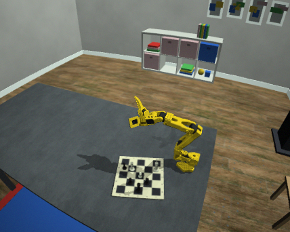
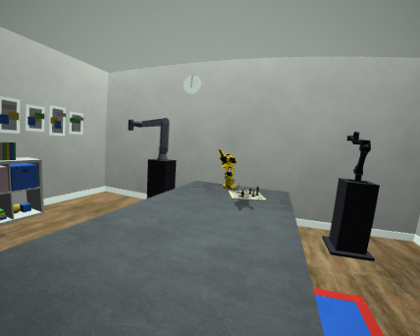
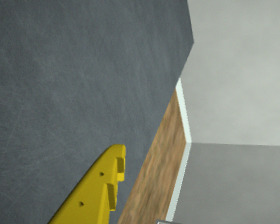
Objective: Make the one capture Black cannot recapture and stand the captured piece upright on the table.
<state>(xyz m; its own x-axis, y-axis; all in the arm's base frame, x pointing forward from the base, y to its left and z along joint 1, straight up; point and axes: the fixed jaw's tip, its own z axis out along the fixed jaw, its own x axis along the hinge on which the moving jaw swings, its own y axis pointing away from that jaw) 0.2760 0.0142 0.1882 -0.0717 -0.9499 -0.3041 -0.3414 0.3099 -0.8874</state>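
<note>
Arm at frame centre in top view, jaws wide w/ nothing between, raised above the table. Chessboard lower centre, black & white pieces upright on it, well apart from jaws.
</note>
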